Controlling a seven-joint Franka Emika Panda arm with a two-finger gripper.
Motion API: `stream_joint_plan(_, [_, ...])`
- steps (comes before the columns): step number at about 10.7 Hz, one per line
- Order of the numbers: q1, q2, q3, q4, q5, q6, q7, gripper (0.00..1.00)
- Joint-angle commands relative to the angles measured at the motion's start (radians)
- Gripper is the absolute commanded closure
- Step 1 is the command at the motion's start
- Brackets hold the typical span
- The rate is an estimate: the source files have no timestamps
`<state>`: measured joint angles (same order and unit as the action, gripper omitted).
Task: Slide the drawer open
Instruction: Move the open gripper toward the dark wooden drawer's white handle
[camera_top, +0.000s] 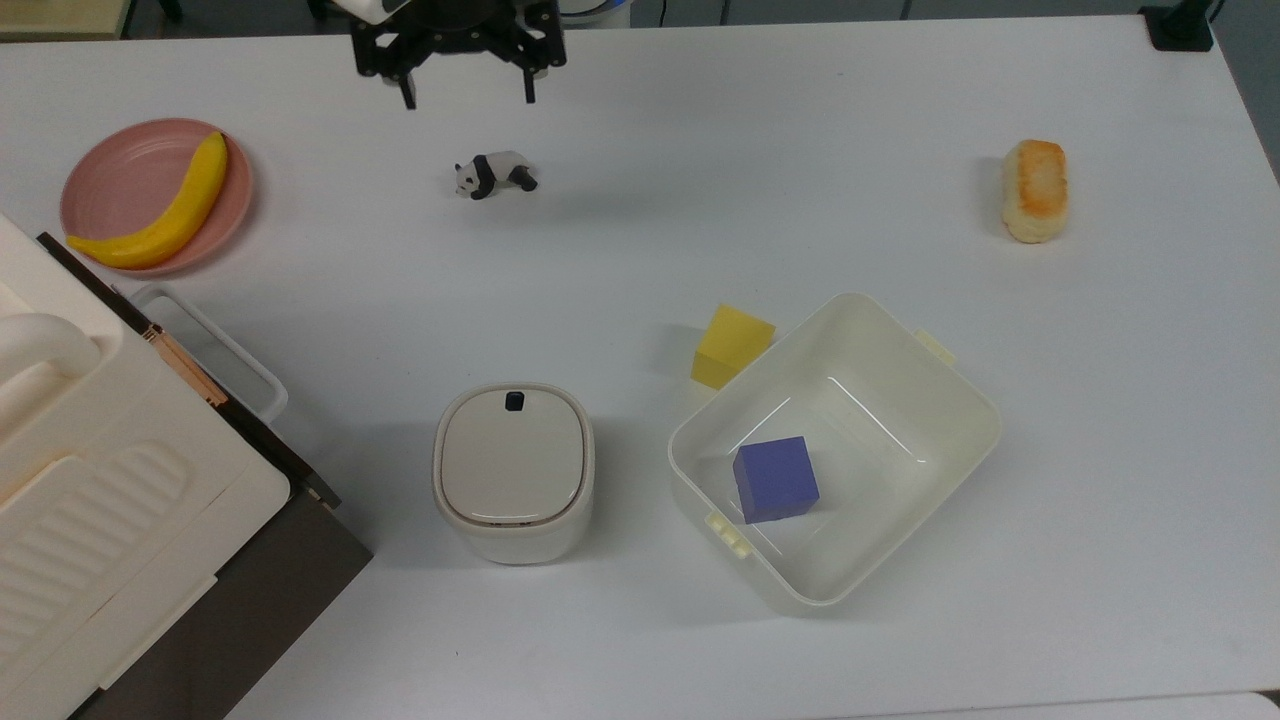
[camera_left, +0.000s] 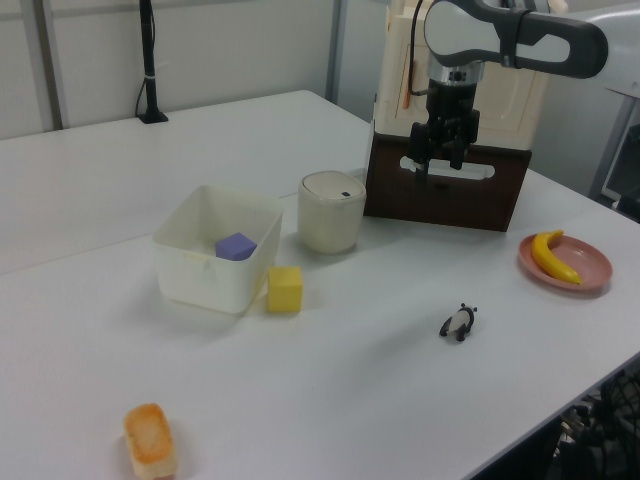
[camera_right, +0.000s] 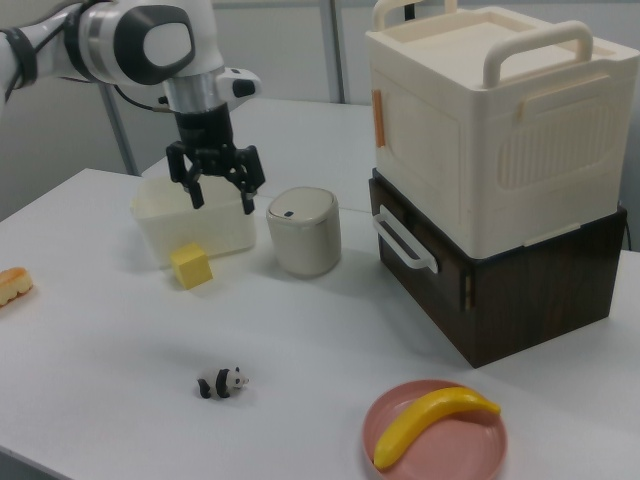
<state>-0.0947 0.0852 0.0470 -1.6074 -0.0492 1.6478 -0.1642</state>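
We see a robotics lab bench: white table (camera_top: 700, 180) with toy props — panda figurine (camera_top: 495, 175), plastic banana (camera_top: 165, 215), foam cubes (camera_top: 732, 345) — plus a clamped pole (camera_left: 148, 60) and partition walls.

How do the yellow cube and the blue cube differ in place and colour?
The yellow cube stands on the table, outside the tub and beside its wall; the blue cube lies inside the tub. One is yellow, the other blue-violet. Both are plain cubes that look similar in size.
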Motion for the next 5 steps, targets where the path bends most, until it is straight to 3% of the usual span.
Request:
stream_joint_plan(1, [-0.048,0.025,-0.003,0.007,-0.023,0.061,-0.228,0.0])
stream_joint_plan(3, [-0.051,0.047,-0.003,0.006,-0.093,0.122,-0.351,0.0])
stream_joint_plan(5, [-0.062,0.076,-0.001,0.004,-0.194,0.209,-0.37,0.0])
